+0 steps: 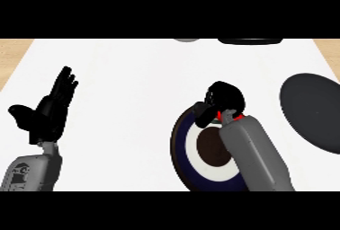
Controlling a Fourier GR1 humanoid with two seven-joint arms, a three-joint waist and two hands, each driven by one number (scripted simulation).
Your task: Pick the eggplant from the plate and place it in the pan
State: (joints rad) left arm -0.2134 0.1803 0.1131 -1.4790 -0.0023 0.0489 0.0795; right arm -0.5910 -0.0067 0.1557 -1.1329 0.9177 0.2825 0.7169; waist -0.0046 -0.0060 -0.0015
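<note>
Nearest to the robot, the right forearm comes up from the lower edge and lies across the plate, a round plate with a dark blue rim, a white ring and a dark brown middle. At the far edge of this plate the right hand is curled downward, fingers bent together as around something, with the thumb at its left side. Of the eggplant itself I can see only a bit of red between the fingers; I judge that the rest is hidden inside this curled hand or under it, at the plate's far edge, but the view does not prove that the hand holds it. For the same reason its long axis cannot be told. The left hand rests open at the left side, fingers up, well apart from the plate. Farther and to the right lies the pan, a dark round shape partly cut by the picture's edge. The important relation is this: the pan lies to the right of the right hand and about level with it, with bare white counter between them. The right hand is much nearer to it, so I expect that the carry goes sideways to the right.
</note>
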